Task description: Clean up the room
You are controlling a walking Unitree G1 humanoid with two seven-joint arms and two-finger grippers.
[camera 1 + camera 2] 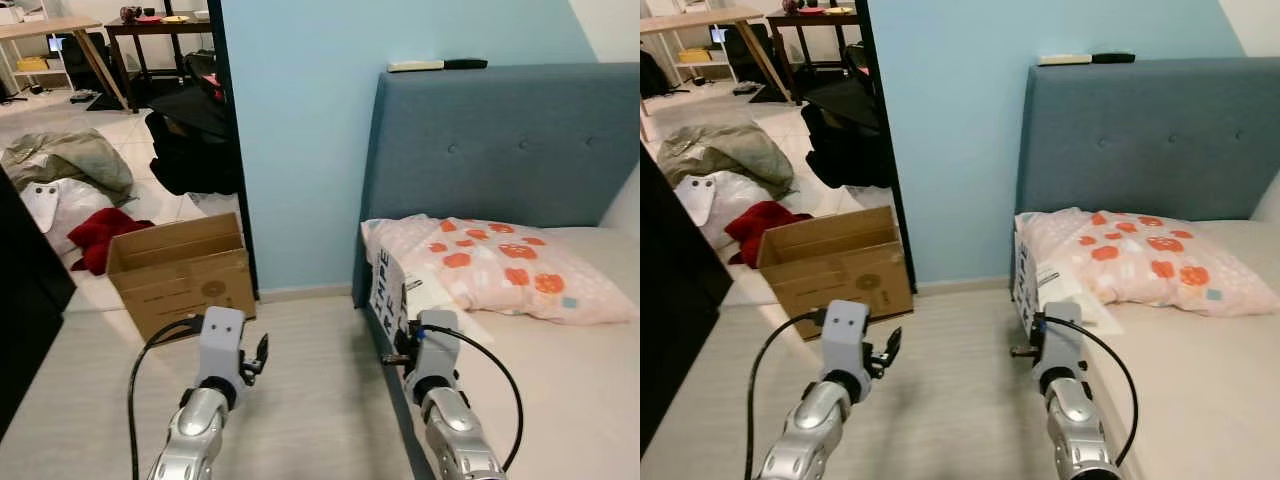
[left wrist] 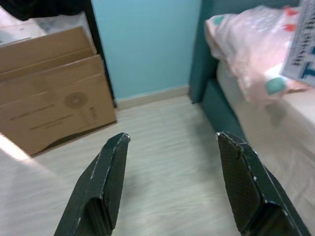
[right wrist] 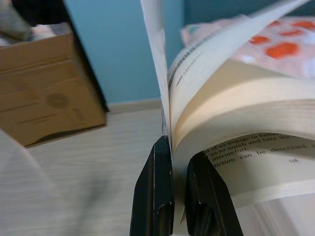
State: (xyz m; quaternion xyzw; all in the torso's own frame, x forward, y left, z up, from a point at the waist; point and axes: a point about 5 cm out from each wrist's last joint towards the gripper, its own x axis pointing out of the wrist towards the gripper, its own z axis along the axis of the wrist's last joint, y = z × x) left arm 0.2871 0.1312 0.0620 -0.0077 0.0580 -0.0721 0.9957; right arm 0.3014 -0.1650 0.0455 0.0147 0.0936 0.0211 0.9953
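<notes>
A paperback book with a white cover and dark lettering hangs at the bed's near corner, its pages fanned apart. My right gripper is shut on its cover and a few pages. The book hangs clear of a pink pillow with orange patches on the bed. My left gripper is open and holds nothing, raised over the pale wood floor, to the left of the bed. An open cardboard box stands on the floor ahead of the left gripper.
A light blue wall and a grey-blue headboard stand ahead. Through the doorway on the left lie a red cloth, a white bag, a grey heap and a black bag. A dark panel borders the left.
</notes>
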